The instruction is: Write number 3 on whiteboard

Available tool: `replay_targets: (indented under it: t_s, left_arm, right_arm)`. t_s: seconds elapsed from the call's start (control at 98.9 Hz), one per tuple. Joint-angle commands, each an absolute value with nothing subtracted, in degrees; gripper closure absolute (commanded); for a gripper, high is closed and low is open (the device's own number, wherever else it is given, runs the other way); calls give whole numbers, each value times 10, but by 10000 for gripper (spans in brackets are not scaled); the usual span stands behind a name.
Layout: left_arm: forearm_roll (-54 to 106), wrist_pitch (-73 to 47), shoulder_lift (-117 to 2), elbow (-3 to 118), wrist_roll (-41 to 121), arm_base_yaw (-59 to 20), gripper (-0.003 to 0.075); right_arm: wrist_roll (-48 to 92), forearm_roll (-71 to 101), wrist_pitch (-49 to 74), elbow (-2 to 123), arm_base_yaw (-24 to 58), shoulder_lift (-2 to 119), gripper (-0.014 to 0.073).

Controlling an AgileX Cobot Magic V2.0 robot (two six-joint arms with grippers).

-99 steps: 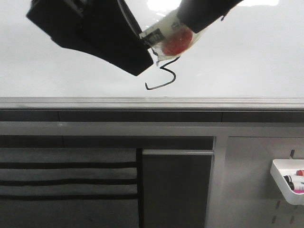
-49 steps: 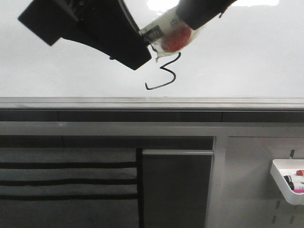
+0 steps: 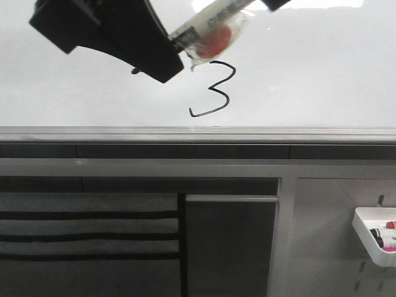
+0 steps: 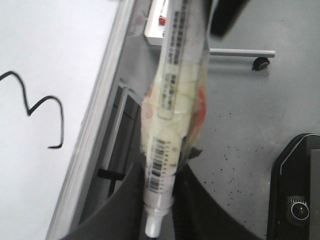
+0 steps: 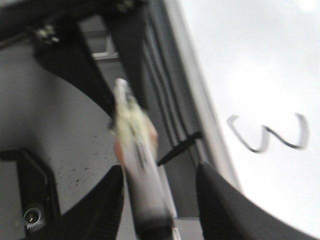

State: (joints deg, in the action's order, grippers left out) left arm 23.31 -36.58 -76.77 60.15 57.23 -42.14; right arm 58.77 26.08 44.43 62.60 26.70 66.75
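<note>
Glossy whiteboard (image 3: 322,68) bearing the number 3 (image 3: 215,90); just above it, marker (image 3: 207,28) pinched between left hand (image 4: 159,200) and right hand (image 5: 155,200).

1. You get a bright, evenly lit front view; the whiteboard (image 3: 322,68) reads pale grey-white, with blown-out glare patches along its top edge.
2. The number 3 (image 3: 213,90) is crisp and high-contrast there, while the dark arm housing in front of the board shows almost no detail.
3. Below the board's rail, the cabinet panels sit dimmer and slightly soft.
4. In your left wrist view, the marker (image 4: 172,120) is mildly blurred and its label print only partly legible; the board beside it is washed nearly flat white.
5. Your right wrist view is heavily motion-blurred: the marker (image 5: 137,165) smears and the digit's strokes look doubled.
</note>
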Motion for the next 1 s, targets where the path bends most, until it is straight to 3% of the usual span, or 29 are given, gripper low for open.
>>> replay_targets:
  t_s: [0.0, 0.152, 0.415, 0.627, 0.991]
  left_arm:
    - [250, -326, -761, 616, 547, -387, 738]
    - [260, -284, -790, 605, 485, -301, 738]
    - [361, -170, -828, 599, 433, -199, 738]
    - [409, -92, -834, 590, 433, -172, 738]
    - [408, -145, -834, 588, 433, -168, 738]
  right_arm:
    - [570, 277, 410, 653, 225, 631, 272]
    - [544, 277, 413, 653, 166, 605, 272]
    - [544, 279, 426, 653, 159, 604, 272]
    - [544, 279, 426, 653, 159, 604, 272]
    - [544, 279, 426, 653, 159, 604, 272]
